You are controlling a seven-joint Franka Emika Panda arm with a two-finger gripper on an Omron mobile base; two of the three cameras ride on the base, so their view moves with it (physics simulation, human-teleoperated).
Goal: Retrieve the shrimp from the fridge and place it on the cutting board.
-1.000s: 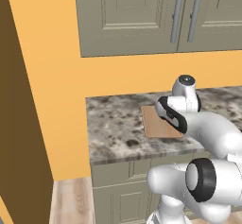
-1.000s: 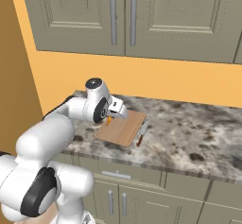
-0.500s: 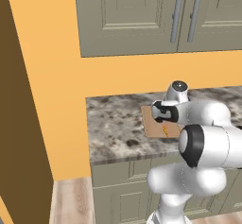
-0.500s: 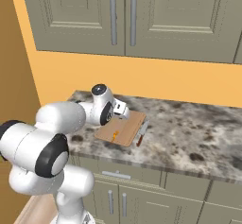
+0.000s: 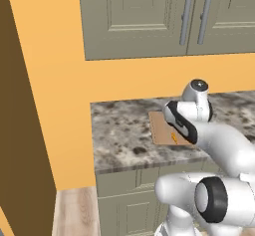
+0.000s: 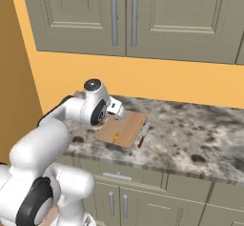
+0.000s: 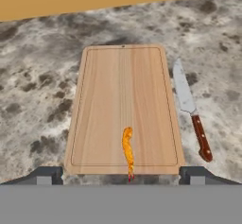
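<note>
Item: shrimp (image 7: pixel 127 150) on cutting board (image 7: pixel 108 90), near edge. Your hand view adds knife (image 7: pixel 191 109) beside board. Claw (image 7: pixel 122 175) spread wide, empty.

Orange wall (image 5: pixel 64 56), beige-green cabinets (image 6: pixel 143 15), speckled granite counter (image 6: pixel 200 139).

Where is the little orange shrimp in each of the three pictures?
Left base view: shrimp on the board's near right part, beside the arm.
Right base view: shrimp low on the board, left of the knife.
Hand view: shrimp at the board's bottom edge.
Shared landmark: the board.
</note>
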